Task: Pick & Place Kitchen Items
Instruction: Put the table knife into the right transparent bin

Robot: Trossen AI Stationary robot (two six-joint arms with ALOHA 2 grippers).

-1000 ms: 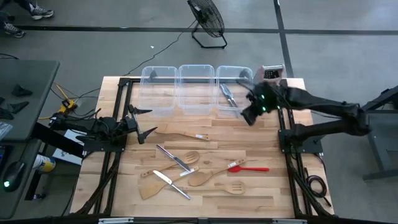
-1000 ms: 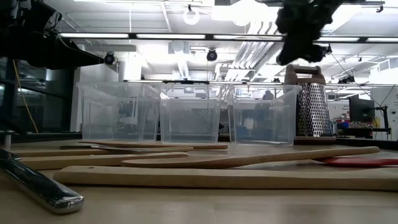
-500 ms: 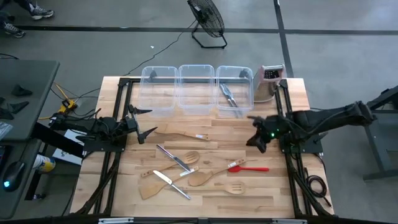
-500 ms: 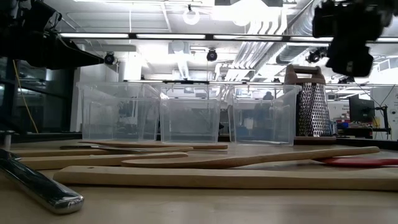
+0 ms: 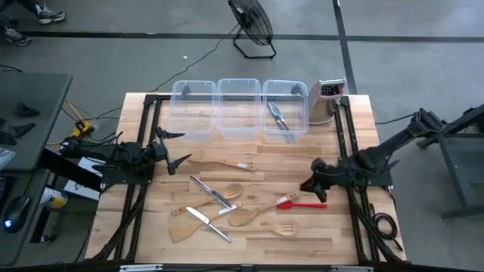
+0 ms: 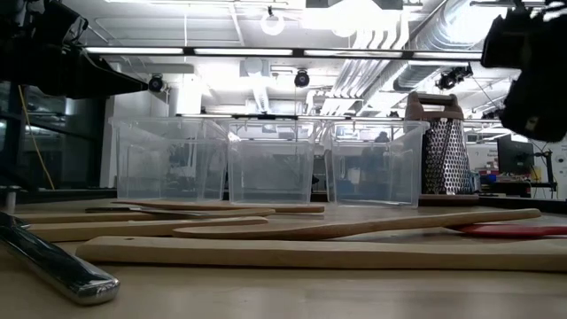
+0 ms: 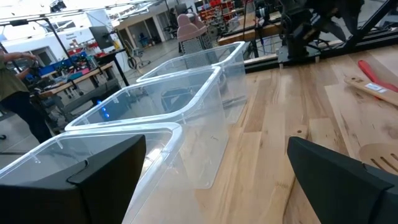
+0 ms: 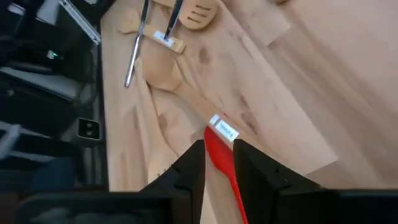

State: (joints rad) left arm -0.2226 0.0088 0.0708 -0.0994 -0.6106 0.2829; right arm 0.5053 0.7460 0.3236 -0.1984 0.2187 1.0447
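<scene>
Several slim utensils lie scattered on the near half of the wooden desk [image 5: 355, 227]: a slotted wooden spatula [image 5: 286, 227] closest to the front edge, a plain wooden spatula [image 5: 181, 229] and a knife [image 5: 209, 224] to its left, then two wooden spoons [image 5: 246, 214] and another knife [image 5: 210, 191] a little farther in. The red spatula [image 5: 302, 203] lies near the right edge, its handle pointing right. The right pincer [image 5: 313, 183] hangs low just above and beside the red spatula's blade end; in the right wrist view its fingers [image 8: 186, 171] stand slightly spread, one on each side of the red spatula [image 8: 219, 155], with nothing pinched. Farther in, toward the middle, one more wooden spatula [image 5: 219, 162] lies alone. The left pincer [image 5: 172, 148] waits at the left edge of the desk, its fingers wide apart and holding nothing. Along the far edge stand three clear tubs [image 5: 239, 109] in a row; the rightmost holds metal tongs [image 5: 278, 119]. A metal grater [image 5: 327, 100] stands upright just right of the tubs.
</scene>
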